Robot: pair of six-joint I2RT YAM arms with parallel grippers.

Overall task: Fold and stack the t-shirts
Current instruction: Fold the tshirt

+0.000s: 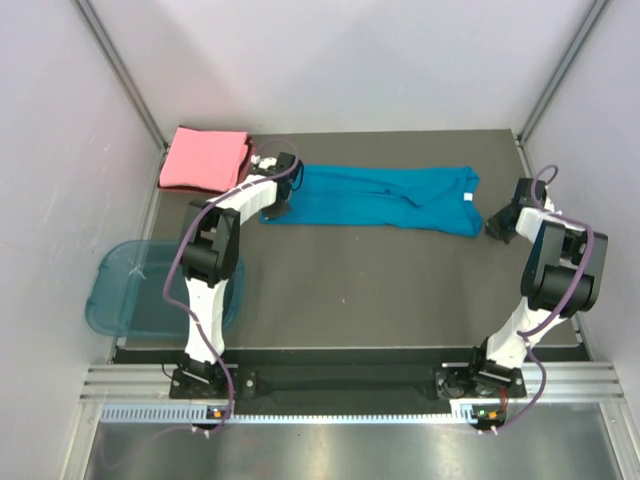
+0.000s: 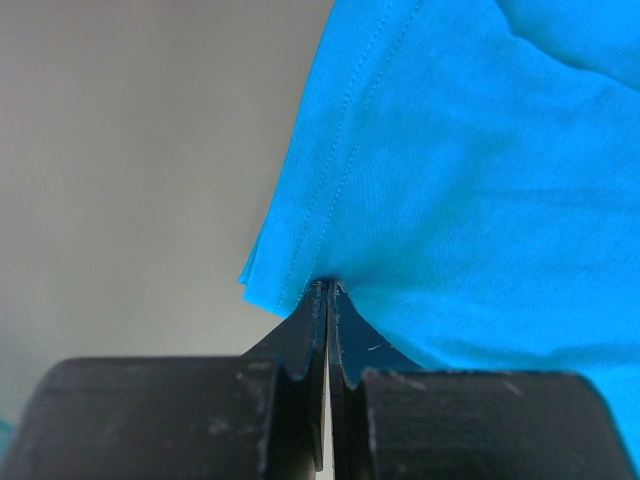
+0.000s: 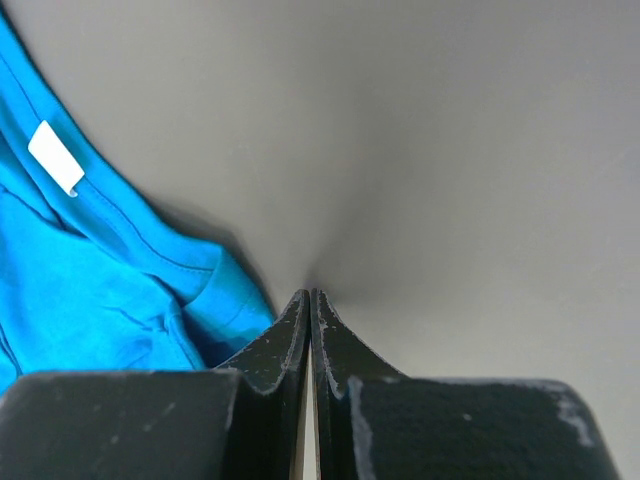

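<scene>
Right now, teal shirt (image 1: 375, 200) stretched in a band across the table (image 1: 350, 290), left gripper (image 1: 278, 206) at its left hem, jaws together (cloth nipped or not, hard to say), right gripper (image 1: 497, 224) closed on nothing beside the collar end, pink shirt (image 1: 205, 160) folded far left.

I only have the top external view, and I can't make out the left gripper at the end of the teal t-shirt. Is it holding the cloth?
Observer: Yes. The left wrist view shows the left gripper shut, pinching the teal t-shirt at its stitched hem.
Operator: And the right gripper?
Observer: The right gripper is shut with no cloth between its tips, and bare table lies beyond them.
Operator: How near is the shirt?
Observer: Its cloth lies right beside one finger. The white neck label is further off.
</scene>
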